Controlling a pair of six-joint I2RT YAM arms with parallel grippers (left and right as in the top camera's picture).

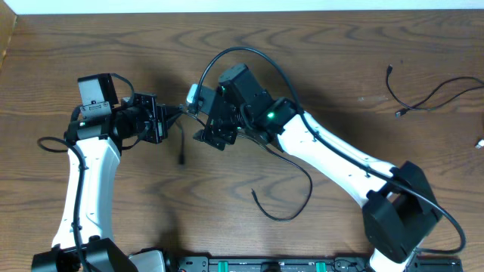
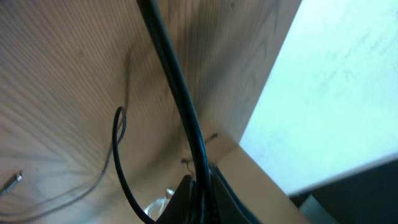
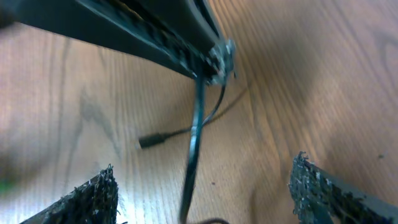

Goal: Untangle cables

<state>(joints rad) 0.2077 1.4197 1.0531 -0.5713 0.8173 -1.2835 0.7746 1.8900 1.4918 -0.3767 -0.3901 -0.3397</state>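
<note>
At table's left, the left gripper (image 1: 180,113) is pinched tight on a thin black cable (image 3: 196,124). Its plug (image 3: 151,141) trails near the wooden table (image 1: 91,30) (touching or not, can't tell). The left wrist view is blurred, w/ fingertips cut off at the bottom edge. At center, the right gripper (image 3: 204,183) stands spread wide, the cable hanging between its fingers (image 3: 93,193) w/o contact. A small white item (image 1: 195,94) beside it is too indistinct to name. A loop of black cord (image 1: 283,217) lies below the right arm, upper run hidden. Far right, a second black cable (image 1: 427,98) lies well apart.
</note>
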